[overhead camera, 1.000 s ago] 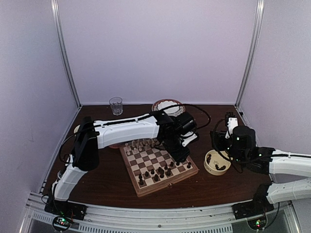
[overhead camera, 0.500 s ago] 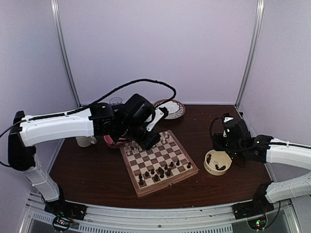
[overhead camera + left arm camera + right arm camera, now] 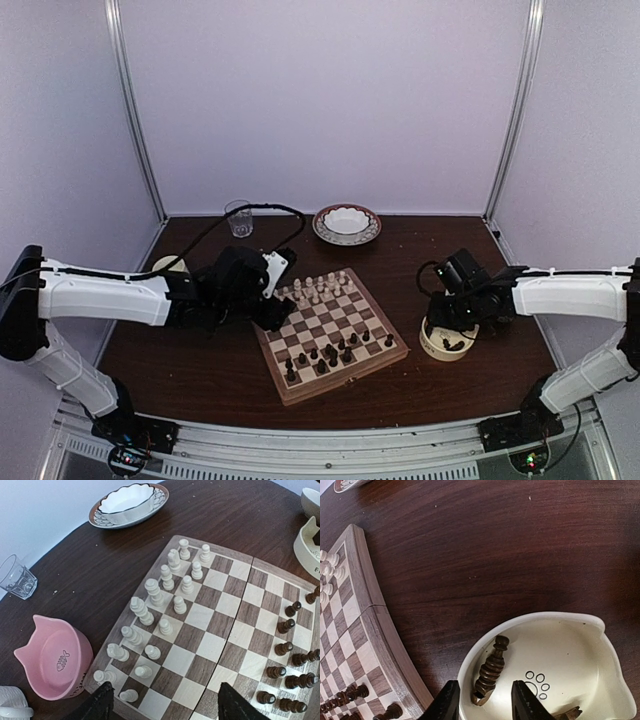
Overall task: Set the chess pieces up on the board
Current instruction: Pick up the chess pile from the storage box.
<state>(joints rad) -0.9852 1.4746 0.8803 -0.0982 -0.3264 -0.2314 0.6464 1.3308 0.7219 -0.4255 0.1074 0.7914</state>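
Left gripper point(image 3: 165, 687) apart (empty) above board point(image 3: 215, 625) edge, right gripper point(image 3: 485, 686) apart astride chess piece point(image 3: 492, 667) in bowl point(image 3: 570, 655)

Clear glass point(image 3: 17, 577), scalloped patterned bowl point(image 3: 129, 502), pink cat-eared bowl point(image 3: 52, 662), cream paw-print bowl point(image 3: 580, 650), dark tabletop point(image 3: 495, 545)

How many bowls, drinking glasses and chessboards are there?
Bowls: 3 (patterned bowl, pink bowl, cream bowl)
Drinking glasses: 1 (glass)
Chessboards: 1 (board)
Total: 5
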